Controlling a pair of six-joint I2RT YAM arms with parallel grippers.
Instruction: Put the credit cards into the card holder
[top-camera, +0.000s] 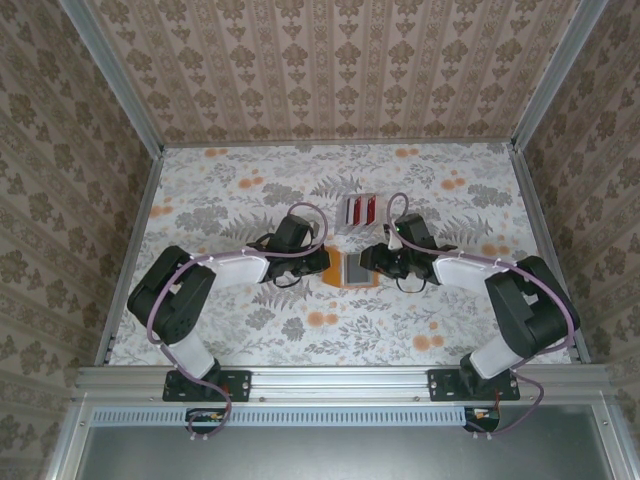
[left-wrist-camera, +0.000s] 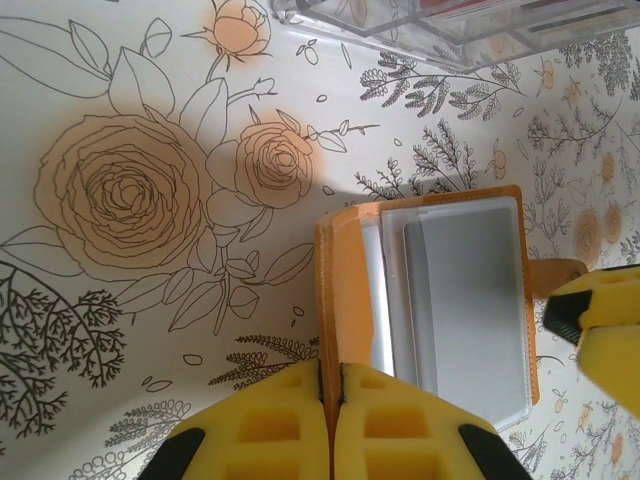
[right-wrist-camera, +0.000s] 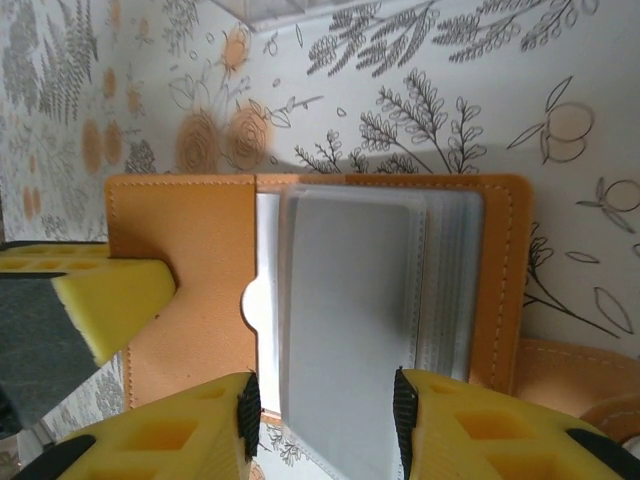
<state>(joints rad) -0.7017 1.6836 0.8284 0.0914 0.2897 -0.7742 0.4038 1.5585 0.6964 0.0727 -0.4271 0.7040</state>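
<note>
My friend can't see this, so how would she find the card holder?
Look at the middle of the flowery table, right between the left gripper and the right gripper. The card holder lies open there, a small flat orange case with a pale grey inside. The clear rack just behind it is see-through with red strips, not orange.

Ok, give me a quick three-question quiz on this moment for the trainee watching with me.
1. True or false: the left hand is shut on the orange edge of the card holder.
2. Where is the grey plastic sleeve? A) flat on the bare table; B) in the open card holder, between the spread fingers of the right hand; C) clamped in the left hand.
3. In the top view, what stands just beyond the card holder, away from the arm bases?

Key: 1 true; 2 B; 3 the clear rack with red strips.
</note>
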